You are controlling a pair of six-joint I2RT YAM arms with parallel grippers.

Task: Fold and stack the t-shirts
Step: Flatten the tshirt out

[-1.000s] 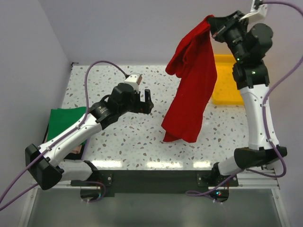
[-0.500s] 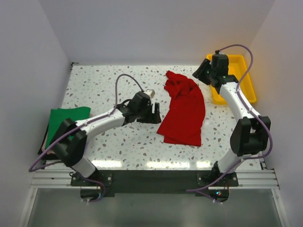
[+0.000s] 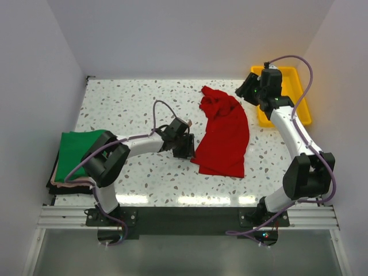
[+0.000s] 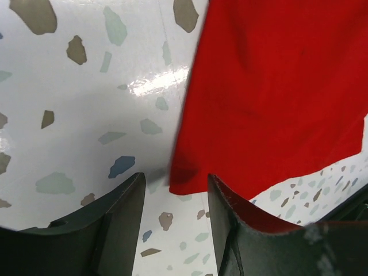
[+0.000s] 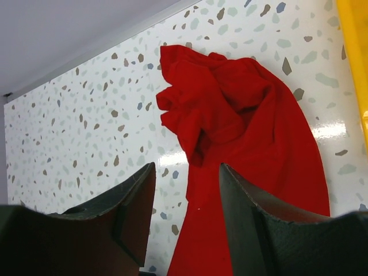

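Note:
The red t-shirt (image 3: 225, 135) lies crumpled and lengthwise on the table, bunched at its far end (image 5: 210, 98). My left gripper (image 3: 185, 147) is low at its near left corner. In the left wrist view that corner (image 4: 184, 175) sits just at the tips of my left gripper (image 4: 175, 187), whose jaws stand apart with bare table between them. My right gripper (image 3: 244, 92) hovers beyond the shirt's far right. In its own view the right gripper (image 5: 187, 172) is open and empty above the cloth. The dark green t-shirt (image 3: 79, 150) lies folded at the left edge.
A yellow tray (image 3: 301, 102) stands at the back right, right behind the right wrist. Dark and pinkish cloth (image 3: 56, 181) shows under the green shirt. White walls close in the table on three sides.
The right gripper has let go of the red shirt, which fell from hanging to lying on the table. The left gripper came down to its near left corner, and its jaws narrowed.

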